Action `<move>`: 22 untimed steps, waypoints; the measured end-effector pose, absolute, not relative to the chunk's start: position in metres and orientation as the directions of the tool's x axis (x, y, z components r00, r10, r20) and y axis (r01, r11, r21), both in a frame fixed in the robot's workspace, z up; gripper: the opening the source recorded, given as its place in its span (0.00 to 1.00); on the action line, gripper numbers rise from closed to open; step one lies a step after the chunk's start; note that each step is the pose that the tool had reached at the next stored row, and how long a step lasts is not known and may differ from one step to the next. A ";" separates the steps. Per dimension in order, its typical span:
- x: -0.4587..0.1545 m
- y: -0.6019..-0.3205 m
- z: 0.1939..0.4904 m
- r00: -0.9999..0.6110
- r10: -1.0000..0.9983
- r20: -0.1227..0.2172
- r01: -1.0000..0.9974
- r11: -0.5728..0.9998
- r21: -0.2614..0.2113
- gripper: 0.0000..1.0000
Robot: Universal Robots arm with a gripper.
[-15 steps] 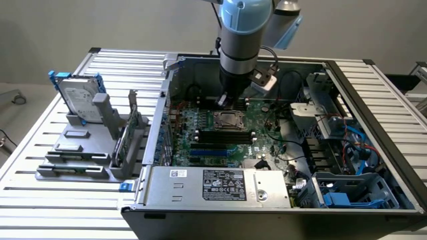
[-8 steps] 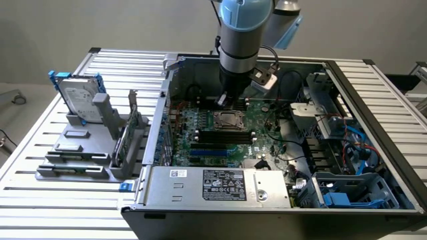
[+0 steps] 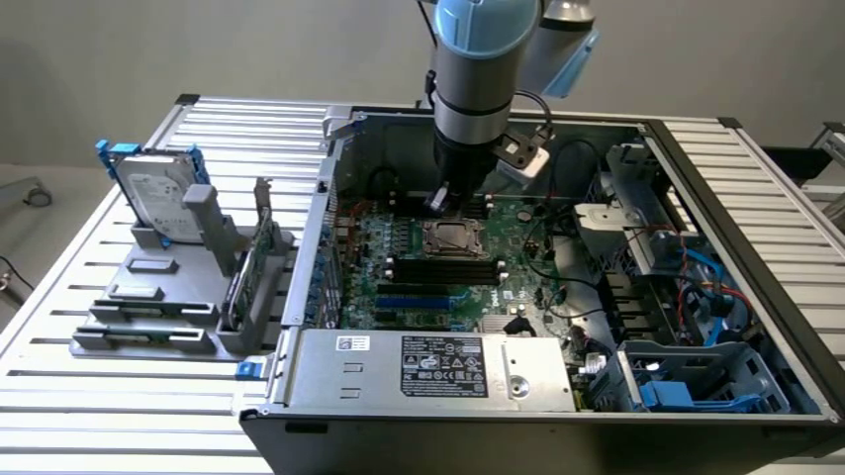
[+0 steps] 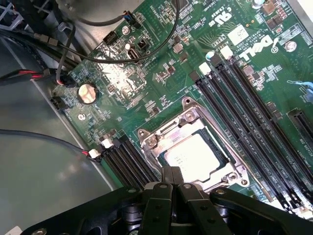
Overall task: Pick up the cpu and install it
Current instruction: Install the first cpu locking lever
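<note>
— Where the hard drive point(image 3: 156, 194) is stood in its rack point(image 3: 158, 297) at the exterior view's left, what is seen rightward?

— Inside the case point(image 3: 555, 396), the cpu point(image 4: 191, 156) is seated in the socket point(image 4: 193, 147), just beneath the gripper point(image 4: 171, 178), whose fingers are pressed together, empty.

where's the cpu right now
The cpu lies in the motherboard socket, between the memory slots; in the exterior view it sits mid-board under the gripper.
</note>
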State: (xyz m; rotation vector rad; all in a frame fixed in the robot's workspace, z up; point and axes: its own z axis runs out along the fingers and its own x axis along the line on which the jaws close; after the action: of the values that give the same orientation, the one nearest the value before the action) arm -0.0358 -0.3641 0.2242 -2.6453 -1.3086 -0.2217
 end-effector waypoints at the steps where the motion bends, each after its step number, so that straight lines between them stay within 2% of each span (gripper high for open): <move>1: -0.036 -0.365 0.225 0.602 0.770 0.211 0.796 -0.597 -0.095 0.11; 12: -0.039 -0.376 0.235 0.610 0.766 0.203 0.791 -0.603 -0.102 0.11; 22: -0.050 -0.397 0.244 0.611 0.766 0.200 0.790 -0.603 -0.106 0.11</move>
State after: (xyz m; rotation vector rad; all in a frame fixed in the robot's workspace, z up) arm -0.0498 -0.3970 0.2444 -2.6515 -1.2938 -0.1990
